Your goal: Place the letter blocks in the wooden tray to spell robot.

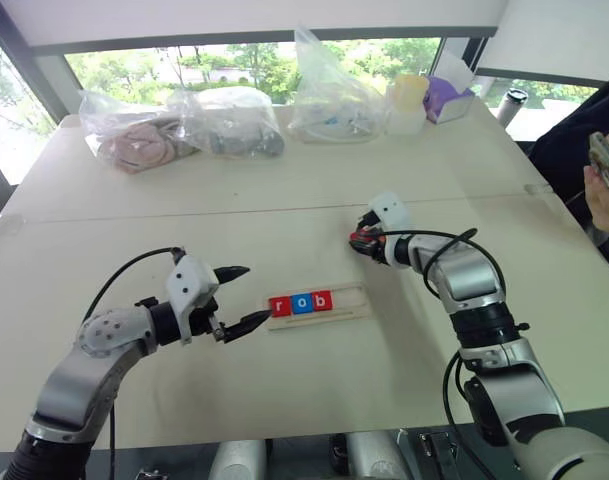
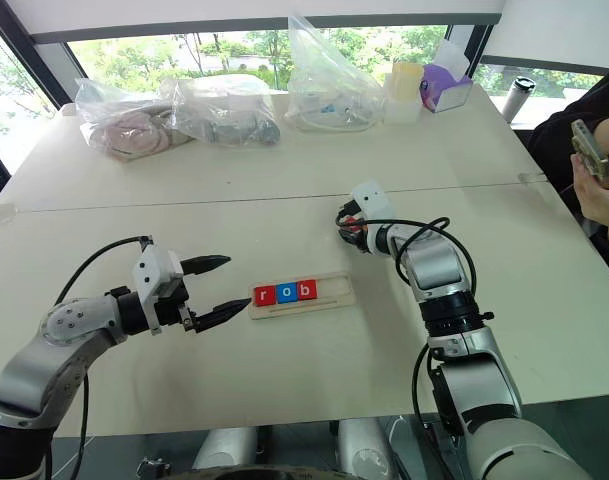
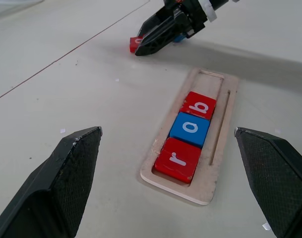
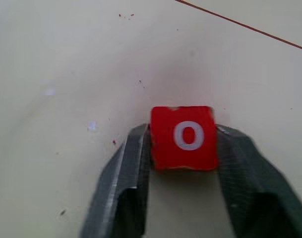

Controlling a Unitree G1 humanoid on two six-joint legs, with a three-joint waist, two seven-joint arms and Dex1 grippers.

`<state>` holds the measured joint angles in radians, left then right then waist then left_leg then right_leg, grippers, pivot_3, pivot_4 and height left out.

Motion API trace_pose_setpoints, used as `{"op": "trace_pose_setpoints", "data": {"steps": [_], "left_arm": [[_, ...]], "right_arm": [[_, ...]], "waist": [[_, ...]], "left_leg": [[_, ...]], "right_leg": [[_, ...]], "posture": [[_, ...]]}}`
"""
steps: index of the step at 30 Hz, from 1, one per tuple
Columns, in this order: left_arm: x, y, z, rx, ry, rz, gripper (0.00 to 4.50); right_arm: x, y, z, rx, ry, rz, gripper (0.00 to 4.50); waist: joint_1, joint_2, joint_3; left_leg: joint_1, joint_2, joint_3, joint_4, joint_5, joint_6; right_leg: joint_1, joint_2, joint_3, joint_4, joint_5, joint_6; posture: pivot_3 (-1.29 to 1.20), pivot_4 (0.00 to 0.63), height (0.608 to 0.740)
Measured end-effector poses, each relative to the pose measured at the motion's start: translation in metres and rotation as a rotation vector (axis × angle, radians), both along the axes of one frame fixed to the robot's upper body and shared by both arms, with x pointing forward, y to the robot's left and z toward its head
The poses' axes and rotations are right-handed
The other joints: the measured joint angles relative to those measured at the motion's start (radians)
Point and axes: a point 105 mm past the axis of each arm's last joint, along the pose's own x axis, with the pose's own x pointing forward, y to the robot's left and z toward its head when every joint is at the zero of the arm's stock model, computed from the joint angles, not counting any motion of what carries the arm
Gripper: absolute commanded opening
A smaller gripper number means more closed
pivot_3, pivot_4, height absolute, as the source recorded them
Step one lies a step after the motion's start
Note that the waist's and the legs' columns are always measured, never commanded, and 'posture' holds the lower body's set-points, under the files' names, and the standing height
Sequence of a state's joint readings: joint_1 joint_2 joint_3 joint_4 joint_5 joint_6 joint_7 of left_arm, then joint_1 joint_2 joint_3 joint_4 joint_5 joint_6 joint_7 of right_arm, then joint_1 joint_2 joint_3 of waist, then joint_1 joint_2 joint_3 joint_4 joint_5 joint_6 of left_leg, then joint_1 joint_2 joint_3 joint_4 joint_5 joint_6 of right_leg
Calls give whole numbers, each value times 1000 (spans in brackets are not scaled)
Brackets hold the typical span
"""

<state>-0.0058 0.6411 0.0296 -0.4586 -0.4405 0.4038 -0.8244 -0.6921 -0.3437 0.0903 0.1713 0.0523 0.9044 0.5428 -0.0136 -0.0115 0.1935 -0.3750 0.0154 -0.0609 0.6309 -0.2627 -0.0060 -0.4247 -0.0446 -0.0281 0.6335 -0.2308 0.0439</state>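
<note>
The wooden tray [image 1: 352,300] lies at the table's middle with three letter blocks in its left part: a red r [image 3: 178,158], a blue o [image 3: 190,129] and a red b [image 3: 199,105]. Its right part is bare. My left gripper [image 1: 256,293] hovers open just left of the tray, fingers [image 3: 66,183] spread wide with nothing between them. To the right of the tray and farther back, my right gripper [image 1: 359,240] points down at the table, closing on a red o block [image 4: 188,137] that rests on the tabletop. A bit of blue [image 3: 179,37] shows beside that gripper.
Clear plastic bags [image 1: 229,125] with several items line the table's far edge, beside a pale cup [image 1: 406,105] and a purple tissue box [image 1: 449,100]. A person's hand [image 1: 606,170] holding a phone is at the right edge. A seam [image 1: 184,215] crosses the table.
</note>
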Motion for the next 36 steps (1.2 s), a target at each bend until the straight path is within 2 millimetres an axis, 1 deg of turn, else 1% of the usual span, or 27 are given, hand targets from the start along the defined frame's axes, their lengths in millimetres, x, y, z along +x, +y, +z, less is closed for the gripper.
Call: {"op": "trace_pose_setpoints", "data": {"steps": [3,5,8,10,13,15,17,19,24,28,33,34,35,36], "left_arm": [[0,-2,-3,-6,9,-2,4500],[1,-3,-3,-5,5,-3,4500],[2,-4,-2,-6,0,-4,4500],[3,-4,-3,-10,0,-3,4500],[3,-4,-4,-14,-4,-6,4500],[3,-4,-4,-15,-9,-9,4500],[3,-4,-4,-14,-10,-13,4500],[4,-3,-6,-12,-2,-15,4500],[4,-3,-7,-9,1,-18,4500],[5,-3,-5,-3,-6,-26,4500],[4,-2,-6,-1,2,-27,4500],[4,-2,-7,-1,5,-25,4500],[4,-2,-8,-1,6,-24,4500],[4,-2,-8,-1,7,-23,4500]], "right_arm": [[-3,1,4,4,7,-6,1171],[-6,-1,13,0,-7,-20,1171],[-17,-12,36,0,-46,-73,1171],[-32,-22,43,8,-41,-131,1171],[-60,-31,36,18,27,-209,1171],[-80,-33,28,22,62,-233,1171],[-89,-35,24,24,58,-255,1171],[-94,-39,23,34,40,-302,1171],[-98,-47,16,39,47,-377,1171],[-104,-48,2,51,90,-417,1171],[-110,-50,-9,46,128,-436,1171],[-110,-51,-10,41,131,-436,2196],[-110,-51,-10,41,130,-434,2527],[-110,-51,-9,40,130,-426,3138]], "waist": [[2,0,0],[2,0,0],[3,0,0],[3,0,0],[3,0,0],[2,0,0],[1,0,0],[1,0,0],[1,0,0],[1,0,0],[1,0,0],[1,0,0],[1,0,0],[1,0,0]], "left_leg": [[0,0,0,0,0,0],[-1,0,0,0,0,0],[-1,0,0,0,0,0],[-1,0,-1,0,0,0],[-1,0,-1,0,0,0],[0,0,-1,0,0,0],[0,0,-1,0,0,0],[0,0,-1,0,0,0],[-1,0,-1,0,0,0],[-1,0,-1,0,0,0],[0,0,-1,0,0,0],[-1,0,-1,0,0,0],[-1,0,-1,0,0,0],[-1,0,-1,0,0,0]], "right_leg": [[0,0,0,0,0,0],[0,0,0,0,0,0],[0,0,0,0,0,0],[0,0,0,0,0,0],[0,0,0,0,0,0],[0,0,0,0,-1,0],[0,0,0,0,-2,-2],[0,0,0,0,-2,-2],[0,0,0,0,-2,-2],[0,0,0,0,-2,-2],[0,0,0,0,-3,-2],[0,0,0,0,-3,-2],[0,0,0,0,-3,-2],[0,0,0,0,-3,-2]], "posture": [[0,150,740],[0,150,740],[0,150,740],[0,150,740],[0,150,740],[0,150,740],[0,150,740],[0,150,740],[0,150,740],[0,150,740],[0,150,740],[0,150,740],[0,150,740],[0,150,740]]}}
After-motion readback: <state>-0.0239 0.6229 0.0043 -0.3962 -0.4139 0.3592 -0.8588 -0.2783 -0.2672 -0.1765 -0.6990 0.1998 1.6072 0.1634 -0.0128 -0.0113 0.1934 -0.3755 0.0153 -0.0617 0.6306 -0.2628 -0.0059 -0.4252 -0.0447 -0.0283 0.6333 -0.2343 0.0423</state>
